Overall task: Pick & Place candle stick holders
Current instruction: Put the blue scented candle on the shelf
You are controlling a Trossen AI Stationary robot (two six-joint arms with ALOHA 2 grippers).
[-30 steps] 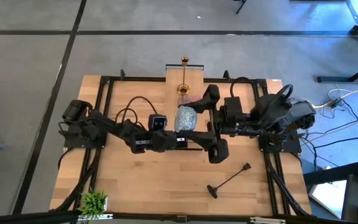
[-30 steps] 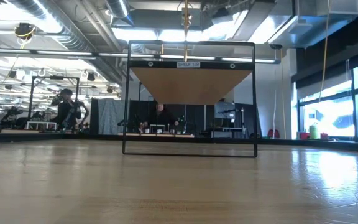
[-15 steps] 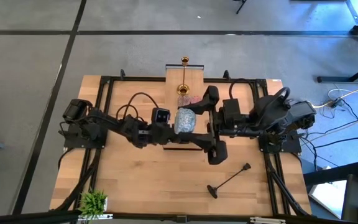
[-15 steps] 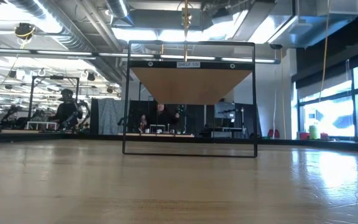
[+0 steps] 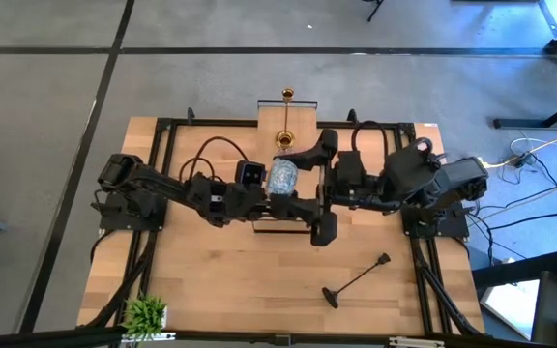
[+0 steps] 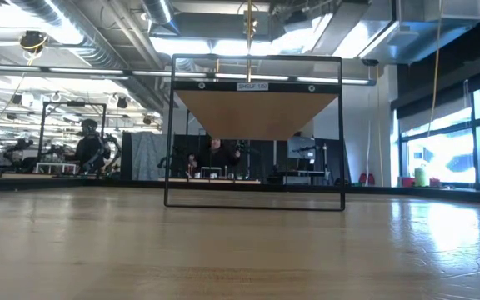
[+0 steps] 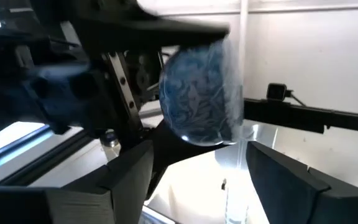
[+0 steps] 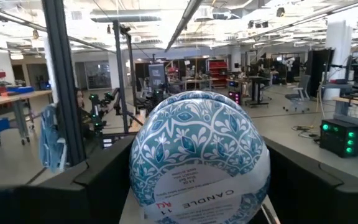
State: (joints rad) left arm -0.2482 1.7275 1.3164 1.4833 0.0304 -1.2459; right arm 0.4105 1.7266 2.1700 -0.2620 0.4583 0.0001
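the blue patterned candle holder (image 5: 282,178) sits between the wide-spread fingers of the right gripper (image 5: 319,184), gripped on its sides. the left gripper (image 5: 264,193), just beside it, is opening; it should move in around the holder and close on it, to take it from the right gripper.

You get even, soft light in the high view, with only faint shadows under the two dark arms on the pale wooden counter (image 5: 211,280). In the low view, ceiling strip lights and bright windows at the right throw a glossy glare across the counter's near surface, which is soft and out of focus. In the left wrist view, the blue patterned round candle holder (image 7: 197,96) is smeared by blur against a washed-out white background. The right wrist view is sharp on it, dimmer behind.
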